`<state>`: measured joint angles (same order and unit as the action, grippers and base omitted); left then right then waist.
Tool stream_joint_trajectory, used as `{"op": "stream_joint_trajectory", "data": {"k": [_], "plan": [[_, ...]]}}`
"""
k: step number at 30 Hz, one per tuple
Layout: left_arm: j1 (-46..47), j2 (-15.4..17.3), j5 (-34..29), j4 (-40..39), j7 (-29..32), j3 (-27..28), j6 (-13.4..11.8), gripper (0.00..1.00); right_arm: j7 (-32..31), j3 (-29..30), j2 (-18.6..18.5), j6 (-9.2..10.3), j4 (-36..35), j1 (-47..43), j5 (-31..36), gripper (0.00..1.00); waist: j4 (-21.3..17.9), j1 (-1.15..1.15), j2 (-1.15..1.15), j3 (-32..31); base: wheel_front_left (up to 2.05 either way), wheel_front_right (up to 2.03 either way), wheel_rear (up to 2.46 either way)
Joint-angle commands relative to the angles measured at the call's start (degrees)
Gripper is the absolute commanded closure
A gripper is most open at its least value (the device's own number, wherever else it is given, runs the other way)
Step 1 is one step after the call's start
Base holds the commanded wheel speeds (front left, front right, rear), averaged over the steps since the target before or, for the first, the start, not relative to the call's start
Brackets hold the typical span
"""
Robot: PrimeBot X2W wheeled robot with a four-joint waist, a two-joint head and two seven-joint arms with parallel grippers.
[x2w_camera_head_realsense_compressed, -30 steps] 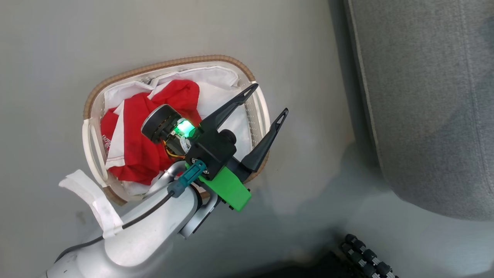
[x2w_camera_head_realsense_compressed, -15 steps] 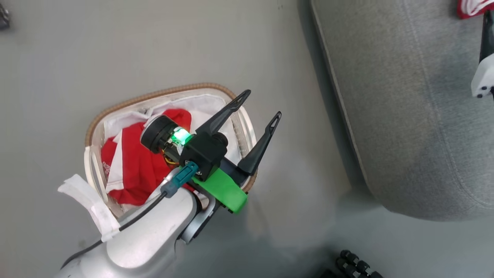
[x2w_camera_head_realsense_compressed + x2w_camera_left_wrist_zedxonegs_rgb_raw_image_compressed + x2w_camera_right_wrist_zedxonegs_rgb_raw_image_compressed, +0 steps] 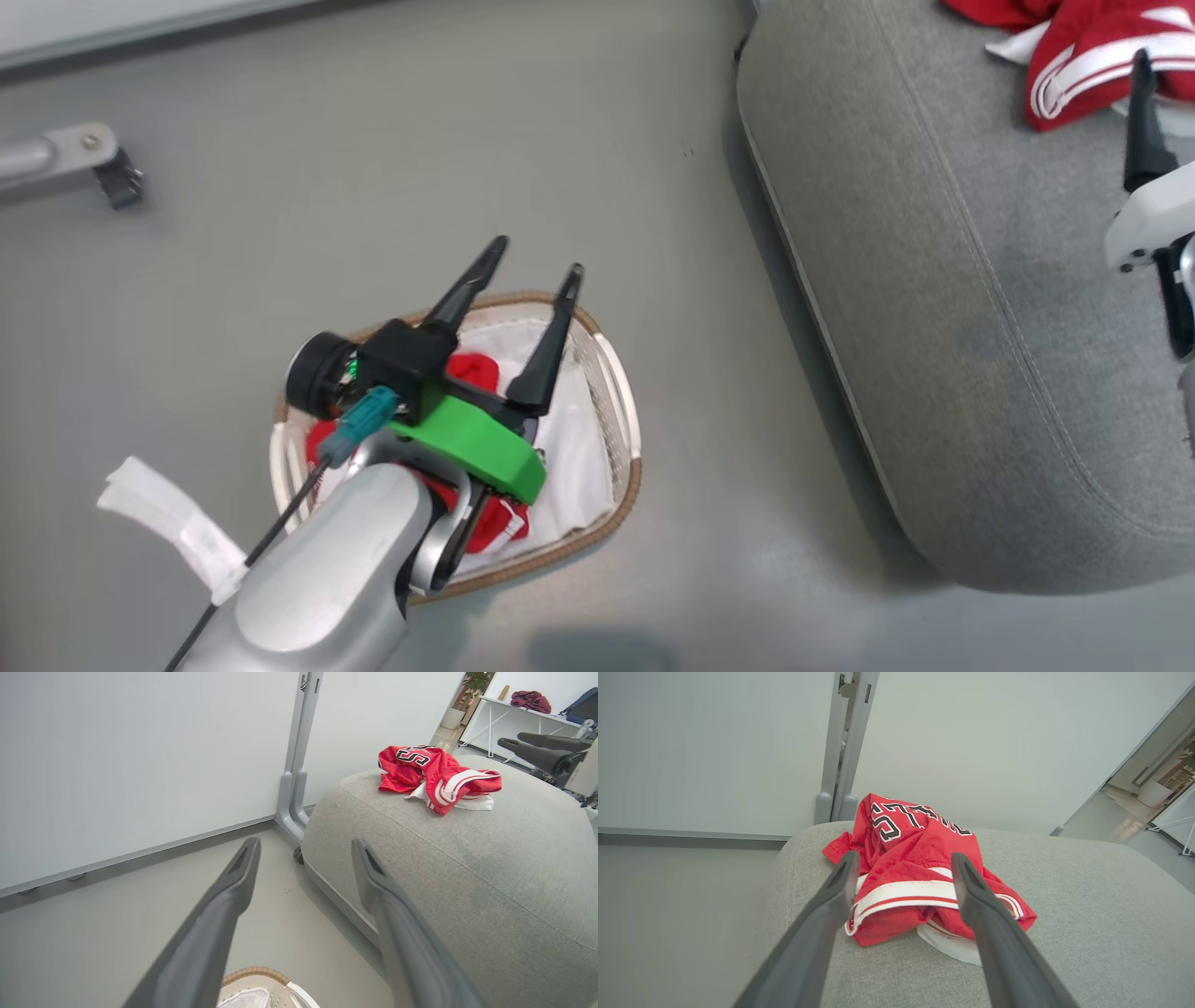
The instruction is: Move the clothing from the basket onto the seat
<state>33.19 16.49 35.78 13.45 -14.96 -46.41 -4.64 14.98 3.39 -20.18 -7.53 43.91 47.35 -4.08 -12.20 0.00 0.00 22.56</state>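
Head camera swung toward seat (image 3: 934,327); clothing (image 3: 1083,56) there and right tool (image 3: 1141,93) entered view; left tool (image 3: 537,257) shifted over basket (image 3: 618,373) rim.

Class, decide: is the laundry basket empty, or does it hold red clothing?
Not empty: red clothing lies in the basket under the left gripper.

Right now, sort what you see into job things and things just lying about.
Job: basket; seat; red clothes in the basket; red clothes on the seat.

Lying about: metal leg with a caster; potted plant; dark red bundle on a far table.
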Motion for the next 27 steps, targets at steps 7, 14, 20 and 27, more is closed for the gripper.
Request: {"op": "stream_joint_trajectory", "data": {"k": [7, 14, 20, 27], "plan": [[-8.65, -1.45, -1.89, 0.72, -0.27, 10.35, 0.08, 0.00, 0.18, -1.41, 4.90, 0.08, -5.65, -7.19, -0.59, 0.00, 7.04, 0.00, 0.00, -9.49, 0.00, 0.00, 0.00], [-16.81, -3.48, -4.91, 0.59, -0.27, 19.91, 1.20, 0.00, 0.26, -0.79, 10.50, 0.08, -11.25, -15.10, -0.32, 0.00, 10.80, 0.00, 0.00, -13.47, 0.00, 0.00, 0.00], [-22.54, -5.03, -8.58, 0.28, -0.28, 25.31, 1.58, 0.00, 0.29, -0.18, 15.04, 0.08, -17.74, -24.26, 1.93, 0.00, 13.33, 0.00, 0.00, -16.15, 0.00, 0.00, 0.00], [-27.82, -7.74, -10.90, 1.00, -0.28, 29.49, 2.98, 0.00, 0.29, 0.82, 17.11, 0.08, -25.15, -34.59, 2.61, 0.00, 15.37, 0.00, 0.00, -19.07, 0.00, 0.00, 0.00]]}}
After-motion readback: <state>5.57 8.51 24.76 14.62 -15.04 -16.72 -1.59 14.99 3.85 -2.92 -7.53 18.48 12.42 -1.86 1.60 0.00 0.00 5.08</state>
